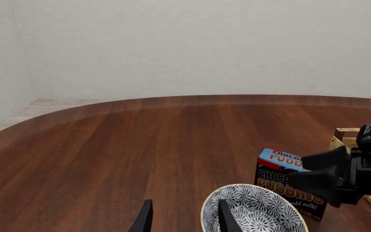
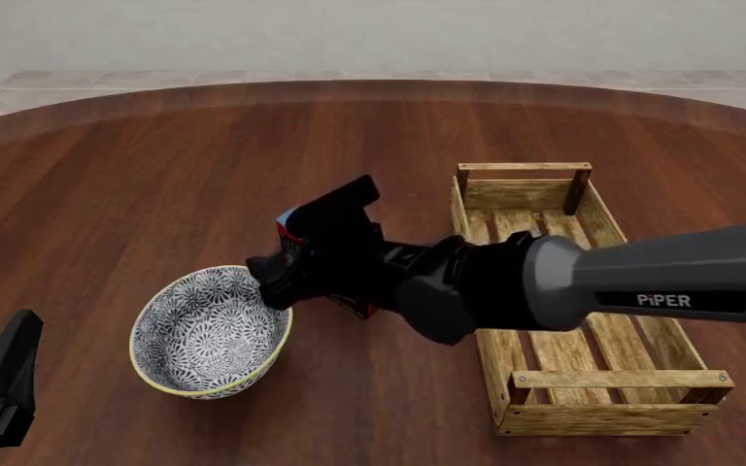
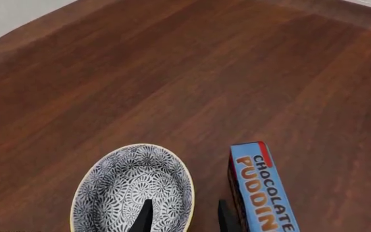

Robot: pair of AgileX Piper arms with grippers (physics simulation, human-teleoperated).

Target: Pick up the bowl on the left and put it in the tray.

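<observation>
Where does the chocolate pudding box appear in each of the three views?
Left wrist view: the chocolate pudding box stands just behind the bowl, partly covered by the right gripper.
Front view: its blue top corner and part of its dark side show around the right gripper.
Right wrist view: it stands beside the bowl.
Shared landmark: the blue-and-white bowl.
</observation>
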